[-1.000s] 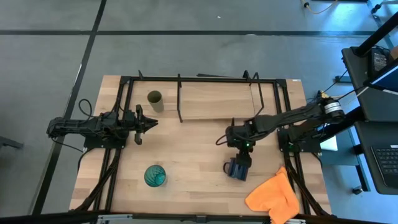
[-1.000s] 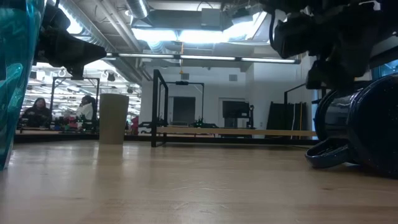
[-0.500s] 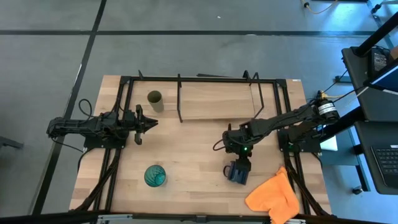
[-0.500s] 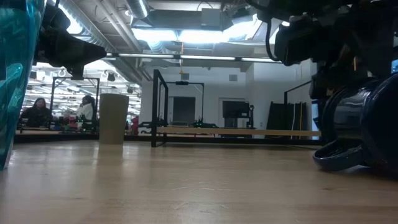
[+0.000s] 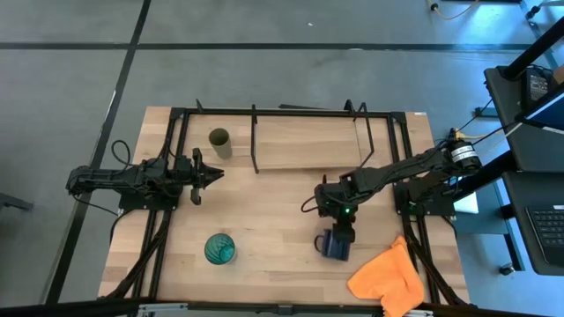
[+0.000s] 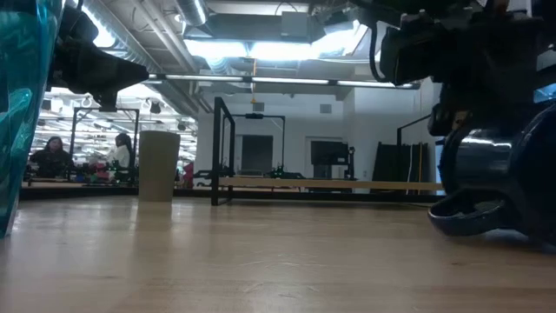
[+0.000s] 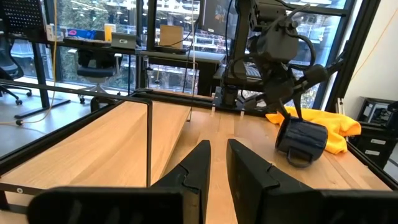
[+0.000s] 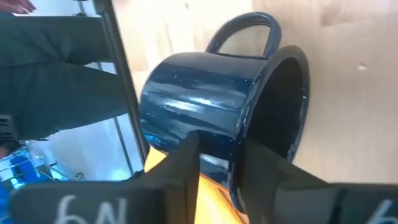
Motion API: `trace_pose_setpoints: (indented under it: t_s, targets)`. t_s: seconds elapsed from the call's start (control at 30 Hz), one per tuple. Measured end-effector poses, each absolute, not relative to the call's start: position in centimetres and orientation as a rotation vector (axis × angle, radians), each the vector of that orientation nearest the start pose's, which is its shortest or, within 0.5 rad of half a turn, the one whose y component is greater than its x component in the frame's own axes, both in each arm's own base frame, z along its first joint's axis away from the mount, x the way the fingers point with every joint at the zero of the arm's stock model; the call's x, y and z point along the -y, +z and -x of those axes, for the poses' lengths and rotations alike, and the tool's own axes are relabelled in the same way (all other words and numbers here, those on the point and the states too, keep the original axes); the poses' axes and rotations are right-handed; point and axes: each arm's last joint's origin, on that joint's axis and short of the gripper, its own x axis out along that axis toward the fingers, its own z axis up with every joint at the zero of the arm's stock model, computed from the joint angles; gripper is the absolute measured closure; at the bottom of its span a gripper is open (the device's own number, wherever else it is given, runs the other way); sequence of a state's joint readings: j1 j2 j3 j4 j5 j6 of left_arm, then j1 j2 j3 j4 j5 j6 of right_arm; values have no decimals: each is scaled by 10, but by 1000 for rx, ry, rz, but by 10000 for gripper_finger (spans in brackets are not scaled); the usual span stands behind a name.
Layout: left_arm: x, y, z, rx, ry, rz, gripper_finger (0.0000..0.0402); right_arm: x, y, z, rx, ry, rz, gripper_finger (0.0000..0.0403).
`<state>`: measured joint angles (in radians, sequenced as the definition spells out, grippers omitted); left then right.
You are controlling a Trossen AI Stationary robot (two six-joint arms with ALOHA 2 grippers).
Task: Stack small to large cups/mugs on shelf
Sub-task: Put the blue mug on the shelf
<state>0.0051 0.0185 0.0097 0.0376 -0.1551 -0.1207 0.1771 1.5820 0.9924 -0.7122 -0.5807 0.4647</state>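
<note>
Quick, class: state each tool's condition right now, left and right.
Left tool: empty, fingers near-closed, waiting at the table's left side.
Right tool: shut on the rim of the navy mug, which lies tilted near the orange cloth.

R gripper (image 5: 339,236) + navy mug (image 5: 333,246) shifted slightly toward table's front edge, mug now tipped, handle leftward.

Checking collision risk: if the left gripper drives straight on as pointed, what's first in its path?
The left gripper faces bare tabletop beside the shelf; first obstacle is probably the right arm, though its height is unclear.
</note>
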Motion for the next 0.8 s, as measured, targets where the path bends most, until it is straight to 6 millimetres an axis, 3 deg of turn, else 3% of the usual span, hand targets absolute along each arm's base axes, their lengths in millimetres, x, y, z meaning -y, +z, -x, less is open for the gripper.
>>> trace_pose_setpoints:
  t_s: [0.53,0.8]
  targets:
    - [-5,169,-98,39,159,123,355,-36,195,-287,-1343,323,-680,344]
    - [-5,169,-98,38,159,123,355,-26,214,-299,-1248,314,-546,356]
